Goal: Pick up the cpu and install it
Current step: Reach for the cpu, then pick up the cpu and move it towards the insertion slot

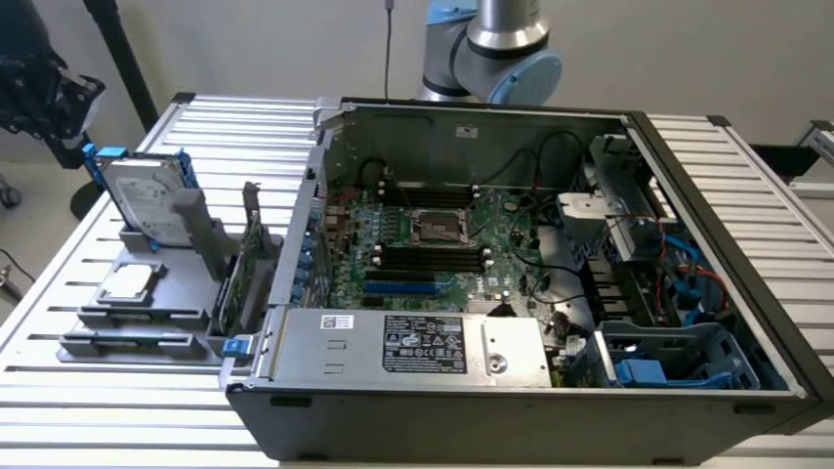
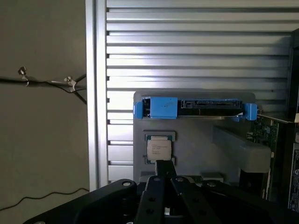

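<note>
Slatted table (image 1: 729, 176) is carrying everything. The open computer case (image 1: 521, 420) is lying on its side on it, toward the exterior view's right. The arm (image 1: 502, 44) is rising behind the case's far wall.

Inside, the motherboard (image 1: 509, 220) is facing up with its socket (image 1: 440, 227) sitting bare in the middle, so nothing is installed yet.

The grey holder (image 1: 183, 269) is standing just beside the case on the exterior view's left. It is keeping the hard drive (image 1: 141, 200) upright in its blue frame.

The cpu (image 1: 128, 282) is lying flat in a shallow seat of that holder, shiny face up, near the hard drive but apart from it.

I am watching the gripper (image 2: 163, 165) in the wrist view: fingers drawn together, carrying nothing, lined up roughly with the chip. It looks apart from the chip, though I cannot judge the gap from this angle.

My read: this is the approach to the pick. Doing it well means spreading the fingers before descending, squaring them to two opposite edges of the chip, and coming down plumb so the tips are clearing the seat's rim and not scraping the metal top.
</note>
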### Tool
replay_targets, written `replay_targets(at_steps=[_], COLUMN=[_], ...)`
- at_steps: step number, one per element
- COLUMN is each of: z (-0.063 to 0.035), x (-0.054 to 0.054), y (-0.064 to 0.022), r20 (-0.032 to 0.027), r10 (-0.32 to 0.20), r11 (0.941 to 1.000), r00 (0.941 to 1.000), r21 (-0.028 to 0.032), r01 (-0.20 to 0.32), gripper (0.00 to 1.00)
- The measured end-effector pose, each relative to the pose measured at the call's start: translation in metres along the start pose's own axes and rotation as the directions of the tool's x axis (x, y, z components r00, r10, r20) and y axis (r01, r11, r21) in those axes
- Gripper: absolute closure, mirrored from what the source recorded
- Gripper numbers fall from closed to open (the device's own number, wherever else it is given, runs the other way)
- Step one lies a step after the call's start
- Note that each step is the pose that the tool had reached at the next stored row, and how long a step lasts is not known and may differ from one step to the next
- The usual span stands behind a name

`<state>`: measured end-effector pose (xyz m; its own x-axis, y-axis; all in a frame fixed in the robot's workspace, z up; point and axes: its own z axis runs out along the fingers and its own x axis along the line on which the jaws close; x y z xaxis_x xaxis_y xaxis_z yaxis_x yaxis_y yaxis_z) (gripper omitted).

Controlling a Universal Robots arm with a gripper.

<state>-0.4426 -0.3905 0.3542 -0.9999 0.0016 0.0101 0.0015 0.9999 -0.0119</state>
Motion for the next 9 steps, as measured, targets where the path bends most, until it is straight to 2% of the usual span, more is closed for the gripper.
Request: replay_targets(at_steps=[9], z=[0.0000], x=[0.0000], y=[0.0000], r20=[0.0000], r10=[0.000], r11=[1.0000], r00=[1.0000], r21=[0.0000], r01=[0.000], gripper=[0.89])
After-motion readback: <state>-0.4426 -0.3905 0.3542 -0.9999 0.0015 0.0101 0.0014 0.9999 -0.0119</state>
